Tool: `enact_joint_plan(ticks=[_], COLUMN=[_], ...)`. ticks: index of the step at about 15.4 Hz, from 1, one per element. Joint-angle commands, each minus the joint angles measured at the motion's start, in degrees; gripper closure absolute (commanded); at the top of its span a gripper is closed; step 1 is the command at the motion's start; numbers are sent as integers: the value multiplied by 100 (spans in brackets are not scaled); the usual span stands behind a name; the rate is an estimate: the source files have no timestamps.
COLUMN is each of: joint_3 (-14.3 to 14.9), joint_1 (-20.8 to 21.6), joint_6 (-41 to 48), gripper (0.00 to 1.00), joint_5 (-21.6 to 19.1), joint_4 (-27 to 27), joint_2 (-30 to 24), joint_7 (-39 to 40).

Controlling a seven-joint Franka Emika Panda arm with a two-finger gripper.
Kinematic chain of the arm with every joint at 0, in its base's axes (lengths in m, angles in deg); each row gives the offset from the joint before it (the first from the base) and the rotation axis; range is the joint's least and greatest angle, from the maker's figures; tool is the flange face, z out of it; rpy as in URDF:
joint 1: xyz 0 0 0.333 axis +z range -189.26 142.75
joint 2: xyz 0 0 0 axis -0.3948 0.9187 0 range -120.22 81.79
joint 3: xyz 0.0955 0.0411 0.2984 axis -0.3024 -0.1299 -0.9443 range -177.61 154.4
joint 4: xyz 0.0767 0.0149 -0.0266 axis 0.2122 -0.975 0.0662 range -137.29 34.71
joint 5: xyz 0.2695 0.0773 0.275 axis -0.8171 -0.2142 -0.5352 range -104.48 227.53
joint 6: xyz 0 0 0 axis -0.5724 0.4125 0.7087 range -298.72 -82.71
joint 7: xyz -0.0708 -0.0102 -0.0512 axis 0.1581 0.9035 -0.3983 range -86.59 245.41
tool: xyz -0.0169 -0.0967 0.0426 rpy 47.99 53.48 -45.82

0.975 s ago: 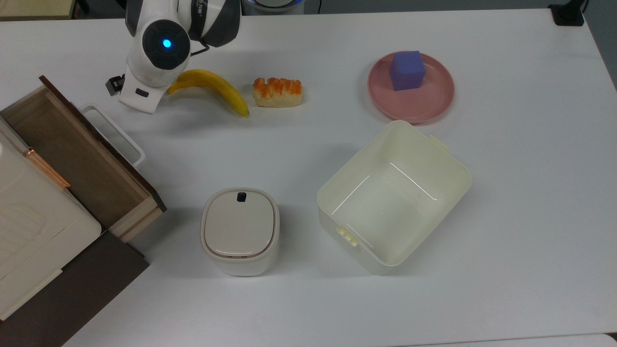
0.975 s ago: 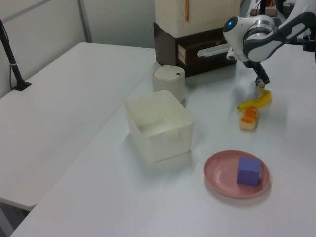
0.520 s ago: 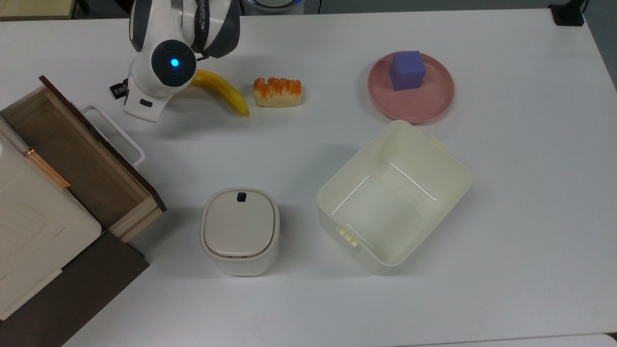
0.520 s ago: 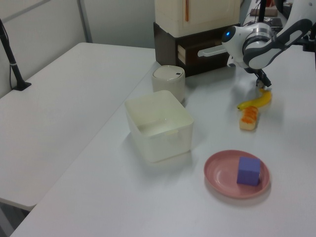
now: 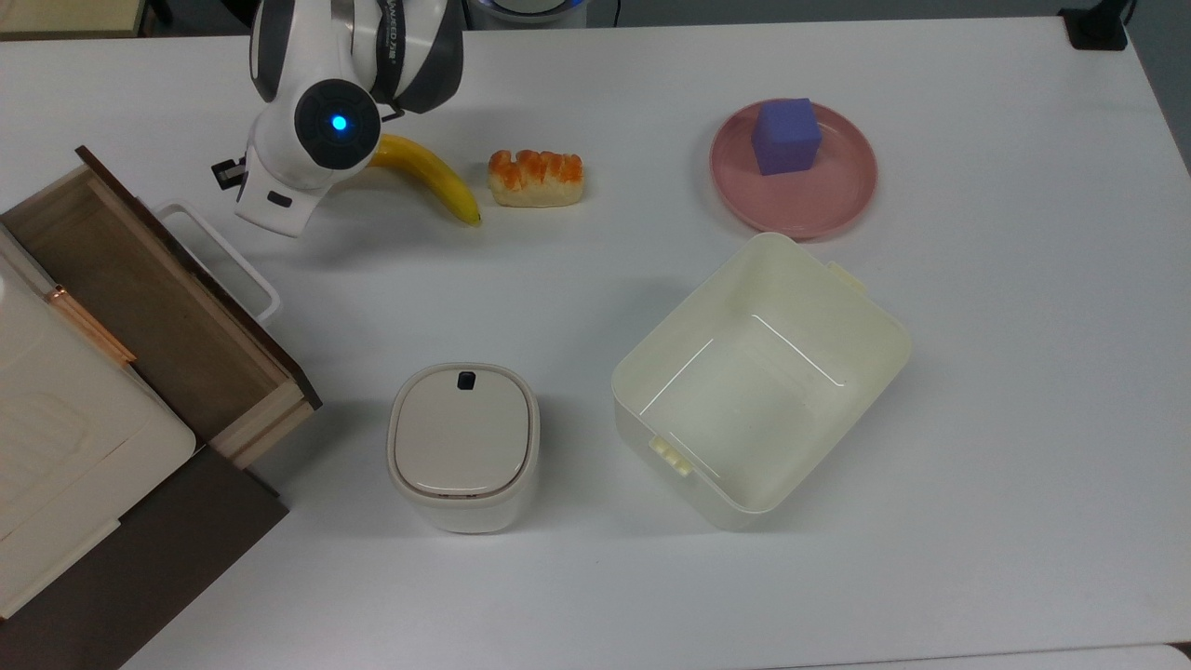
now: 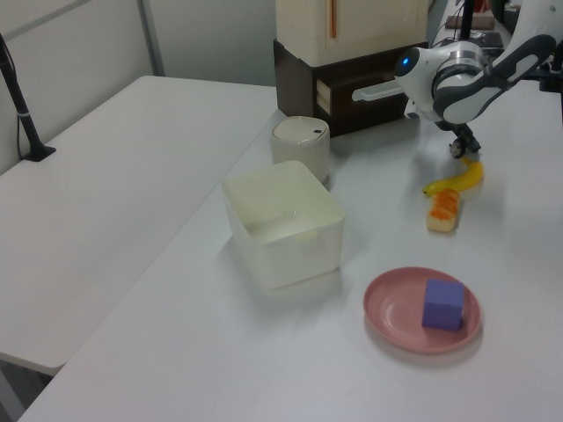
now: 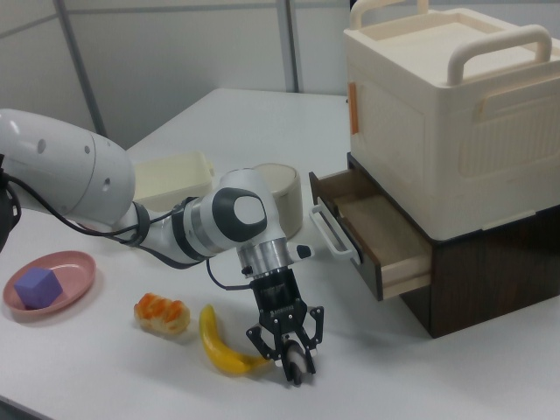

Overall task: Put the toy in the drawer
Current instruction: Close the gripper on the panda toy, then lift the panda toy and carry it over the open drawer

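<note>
— What is closest in the right view?
— The robot's black claw (image 7: 294,357). It points down, low over the white bench (image 7: 376,381). Its two fingers are pinching a tiny black-and-white toy animal (image 7: 297,367).
— So where is the toy?
— In the claw, right beside the tip of the long yellow banana (image 7: 223,350). It is well apart from the drawer.
— What comes next?
— A little bread bun with orange bits on top (image 7: 162,315), just past the banana. Then a round pink plate (image 7: 61,271) with a purple block (image 7: 38,287) on it.
— And the drawer?
— The shallow wooden drawer with a white loop handle (image 7: 398,262) is pulled open on the right view's right. A big cream box with handles (image 7: 446,114) sits on the dark cabinet above it.
— Farther back?
— A small round-cornered cream bin with a lid (image 7: 284,197), and an open cream plastic tub (image 7: 171,175).
— Any words to read?
— Pale letters on a dark band of the robot arm (image 5: 395,19) in the top view. I can't read them all.
</note>
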Motion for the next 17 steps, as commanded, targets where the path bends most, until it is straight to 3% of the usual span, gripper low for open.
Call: enact_joint_plan(ticks=[1, 8, 10, 14, 17], joint_3=[-1, -62, -212, -221, -169], joint_1=[26, 44, 35, 27, -52], joint_6=[-101, -31, 118, 874, 936], gripper=[100, 100, 100, 100, 100], joint_5=[23, -882, -1223, -2146, -2648], joint_4=[56, 355, 688, 1785, 2156], joint_2=[-65, -847, -970, -988, -988], joint_7=[-215, -180, -224, -180, -259])
